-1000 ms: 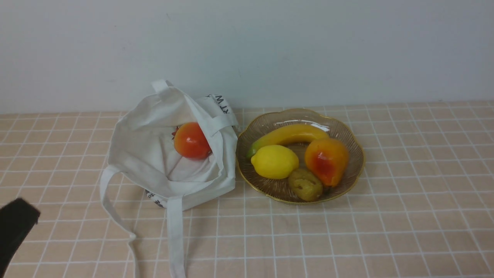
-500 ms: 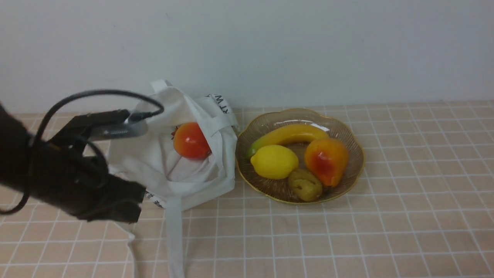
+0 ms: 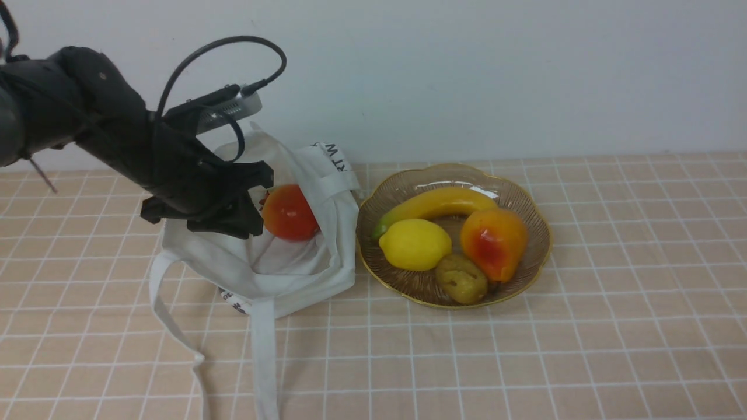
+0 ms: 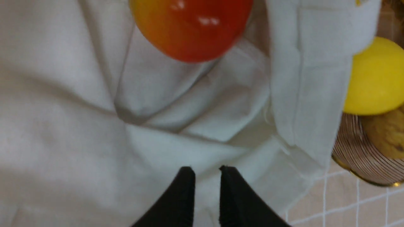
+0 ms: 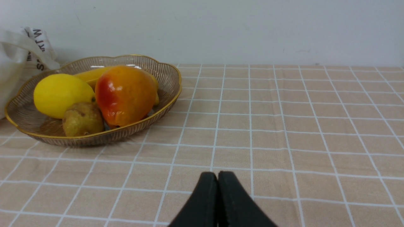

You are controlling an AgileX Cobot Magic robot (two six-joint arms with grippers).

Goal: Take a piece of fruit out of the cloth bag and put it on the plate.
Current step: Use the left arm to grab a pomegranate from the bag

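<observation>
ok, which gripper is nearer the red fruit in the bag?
Left. The left gripper hovers over the cloth bag, right beside the piece of fruit; the right gripper is on the far side of the plate from it.

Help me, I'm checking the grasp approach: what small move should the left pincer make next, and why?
Probably open wider before advancing. The left pincer hangs over the cloth bag, its tips only a narrow gap apart, while the piece of fruit lying ahead in the bag is much broader than that gap.

Left end effector [image 4: 206,170] slightly parted; right end effector [image 5: 217,174] pressed closed.
</observation>
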